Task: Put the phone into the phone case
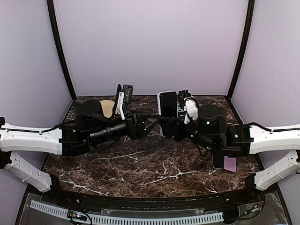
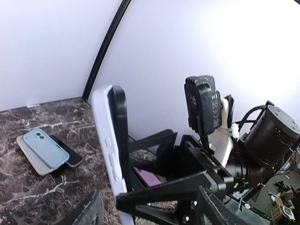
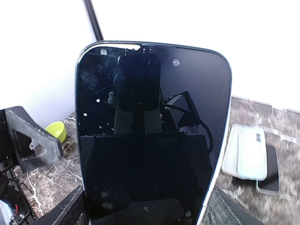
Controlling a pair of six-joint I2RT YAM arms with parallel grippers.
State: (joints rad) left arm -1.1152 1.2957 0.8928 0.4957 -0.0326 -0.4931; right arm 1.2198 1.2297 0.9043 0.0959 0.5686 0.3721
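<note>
The right gripper (image 3: 147, 215) is clamped on the black phone (image 3: 150, 140), upright mid-table toward the far side, with the white phone case (image 2: 105, 136) against its back. The left gripper (image 2: 150, 208) gapes wide beside it.

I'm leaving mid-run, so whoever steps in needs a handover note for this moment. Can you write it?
Right gripper: jaws shut on the phone, held upright.
Left gripper: jaws open, beside the phone.
White phone case lies against the phone's back, but the phone stands proud of it.
Done: phone and case are together.
Left: press the phone fully in.
</note>
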